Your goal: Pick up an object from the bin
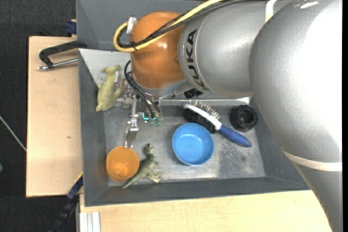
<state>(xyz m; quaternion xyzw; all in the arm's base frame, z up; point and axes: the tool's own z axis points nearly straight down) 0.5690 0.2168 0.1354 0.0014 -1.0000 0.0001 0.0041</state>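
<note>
Grey metal bin (239,163), upper-left floor: gripper (142,111) hangs under the orange wrist cover; open or closed, cannot tell. Just left, pale yellow toy dinosaur (109,89), long axis along the left wall, slightly tilted. Nearer the front: orange round thing (122,164), green dinosaur (145,167). Rightward: blue bowl (192,144), brush (209,118).

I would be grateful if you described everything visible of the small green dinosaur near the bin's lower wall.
The green toy dinosaur is a small figure, plastic by its look, dark green with paler tan feet. It lies on the floor of the bin close to the lower wall in the view, towards the left corner. Its head points up the view and its tail trails down-left. Its side is against the orange round thing. The blue bowl sits apart to its right.
</note>
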